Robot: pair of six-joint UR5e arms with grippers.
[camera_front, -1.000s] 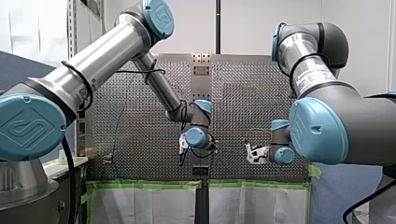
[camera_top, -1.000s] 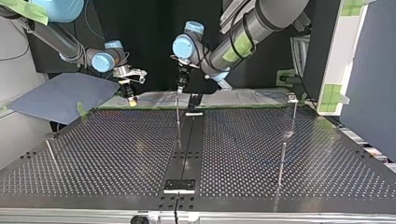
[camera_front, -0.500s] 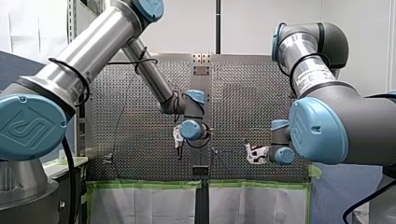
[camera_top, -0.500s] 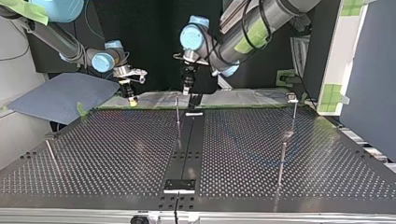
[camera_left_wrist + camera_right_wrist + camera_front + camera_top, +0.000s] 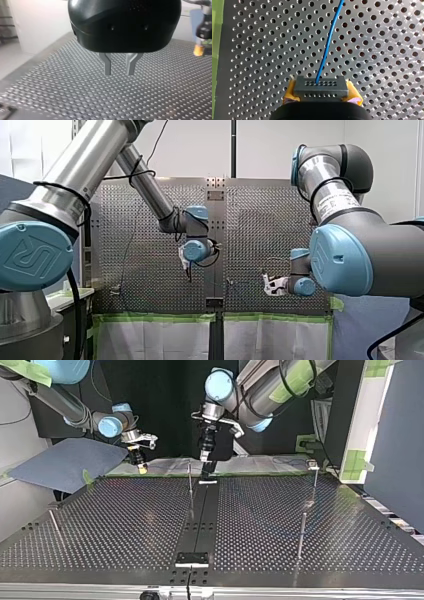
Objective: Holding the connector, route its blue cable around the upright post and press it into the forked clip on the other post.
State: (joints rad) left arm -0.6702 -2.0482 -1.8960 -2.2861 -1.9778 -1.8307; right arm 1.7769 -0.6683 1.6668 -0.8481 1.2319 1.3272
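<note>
Between the yellow pads of my right gripper [image 5: 320, 95] sits a dark grey connector [image 5: 320, 87]; the gripper is shut on it. Its blue cable [image 5: 327, 45] runs ahead over the perforated table [image 5: 387, 50]. That gripper [image 5: 139, 462] hangs over the table's far edge at the top view's left. My left gripper [image 5: 119, 72] hovers above the plate, its metal fingers [image 5: 107, 65] apart and empty. It hangs [image 5: 207, 457] just behind a thin upright post [image 5: 190, 480]. Another post [image 5: 314, 480] with a small head stands at the right.
Two more thin posts [image 5: 301, 532] [image 5: 54, 525] stand nearer the top view's front. A black strip [image 5: 200, 515] runs down the table's middle to a black-topped block [image 5: 192, 558] with a white front edge. A blue-grey sheet [image 5: 65, 462] lies off the far left corner.
My left arm has swung: its gripper rose and went left in the front view, right in the top view. My right arm and the connector have stayed put.
</note>
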